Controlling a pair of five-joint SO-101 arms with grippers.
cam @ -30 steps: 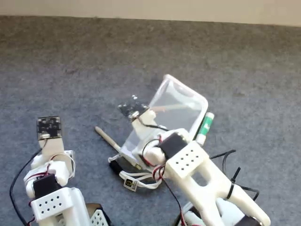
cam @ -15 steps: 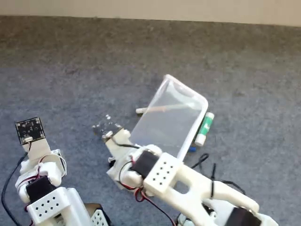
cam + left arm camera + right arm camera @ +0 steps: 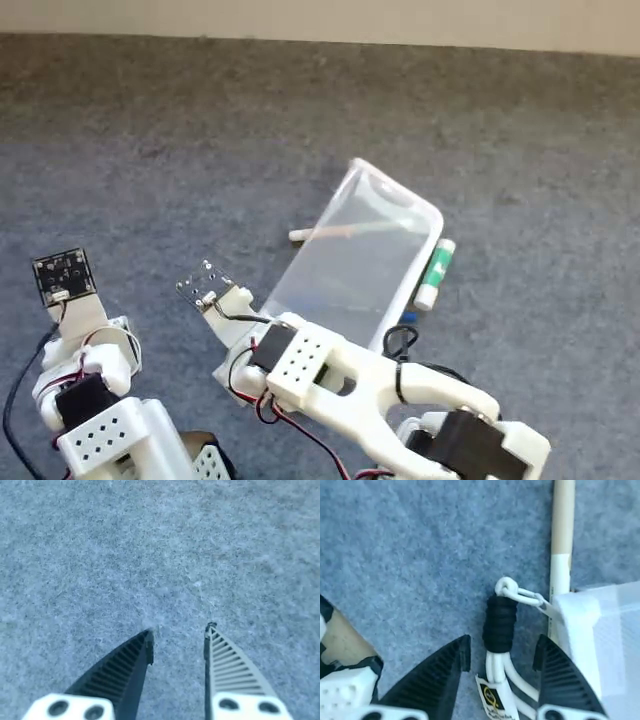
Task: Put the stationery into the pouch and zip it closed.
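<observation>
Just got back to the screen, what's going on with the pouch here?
The right gripper hangs open at one end of the clear plastic pouch, its jaws straddling the black-wrapped white cord pull. A wooden pencil lies on the grey carpet beside that cord, and a green-and-white tube lies alongside the pouch. The left gripper is open above bare carpet.

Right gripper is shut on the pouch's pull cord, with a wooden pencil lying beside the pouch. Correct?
Not quite: the right gripper is open, its jaws standing either side of the pull cord, as the right wrist view shows. The wooden pencil does lie beside the pouch.
</observation>
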